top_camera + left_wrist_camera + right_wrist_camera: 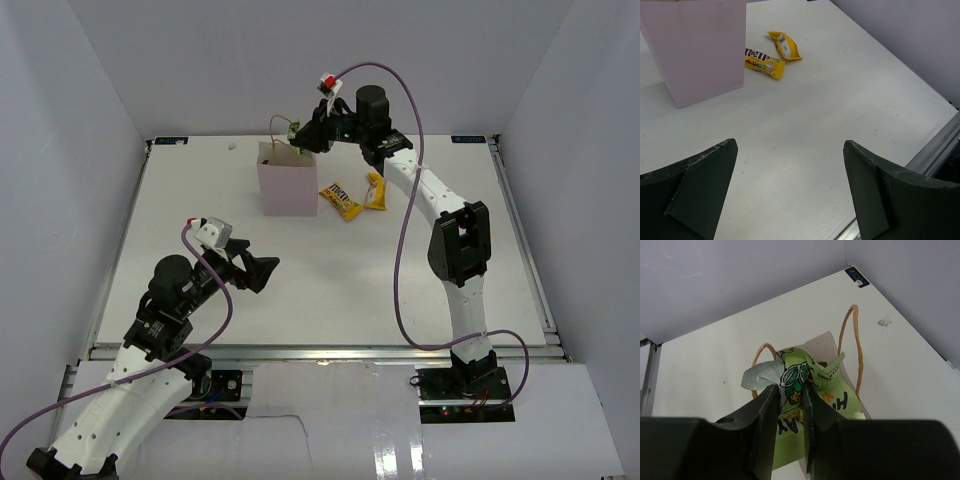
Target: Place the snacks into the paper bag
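Observation:
The pale pink paper bag (287,185) stands upright at the back middle of the table; it also shows in the left wrist view (700,50) and the right wrist view (832,347). My right gripper (303,133) is shut on the crinkly green packet (805,390) and holds it over the bag's open mouth, between the tan handles (850,340). Two yellow packets (340,200) (375,192) lie on the table just right of the bag, also in the left wrist view (764,61) (785,45). My left gripper (262,272) is open and empty, high over the middle left of the table. Other snacks are hidden.
White walls enclose the table on three sides. A metal rail (300,350) runs along the near edge and another along the right edge (525,250). The right arm's purple cable (405,250) loops above the table's right half.

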`<action>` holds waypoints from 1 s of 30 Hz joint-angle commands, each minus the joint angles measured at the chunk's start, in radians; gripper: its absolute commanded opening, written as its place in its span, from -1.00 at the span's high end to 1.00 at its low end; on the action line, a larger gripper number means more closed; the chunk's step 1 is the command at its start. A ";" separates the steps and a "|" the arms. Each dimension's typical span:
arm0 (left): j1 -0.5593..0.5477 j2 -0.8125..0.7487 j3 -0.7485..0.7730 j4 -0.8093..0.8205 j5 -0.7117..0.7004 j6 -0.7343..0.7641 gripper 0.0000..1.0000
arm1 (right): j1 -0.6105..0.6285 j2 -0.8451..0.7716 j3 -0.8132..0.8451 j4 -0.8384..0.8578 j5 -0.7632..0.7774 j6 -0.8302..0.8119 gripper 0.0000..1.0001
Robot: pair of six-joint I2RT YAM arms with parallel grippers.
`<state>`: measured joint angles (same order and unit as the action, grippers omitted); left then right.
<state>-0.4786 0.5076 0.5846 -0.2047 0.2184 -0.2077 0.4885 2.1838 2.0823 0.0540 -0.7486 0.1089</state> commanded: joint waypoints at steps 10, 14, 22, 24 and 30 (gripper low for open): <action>-0.003 0.002 0.009 -0.002 0.004 0.011 -0.96 | 0.001 0.048 0.012 0.152 0.011 0.117 0.64; -0.003 0.008 0.006 0.002 0.009 0.011 -0.96 | 0.001 0.065 0.009 0.161 0.008 0.126 0.60; -0.003 0.019 0.006 0.007 0.025 0.010 -0.96 | -0.001 0.082 0.005 0.158 0.015 0.118 0.25; -0.003 0.025 0.004 0.008 0.030 0.008 -0.96 | -0.001 0.073 -0.002 0.158 0.017 0.115 0.16; -0.003 0.040 -0.002 0.022 0.047 -0.009 -0.96 | -0.004 0.031 -0.042 0.150 0.029 0.091 -0.02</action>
<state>-0.4782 0.5388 0.5838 -0.2050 0.2424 -0.2081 0.4881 2.2704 2.0586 0.1673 -0.7311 0.2218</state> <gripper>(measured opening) 0.973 0.504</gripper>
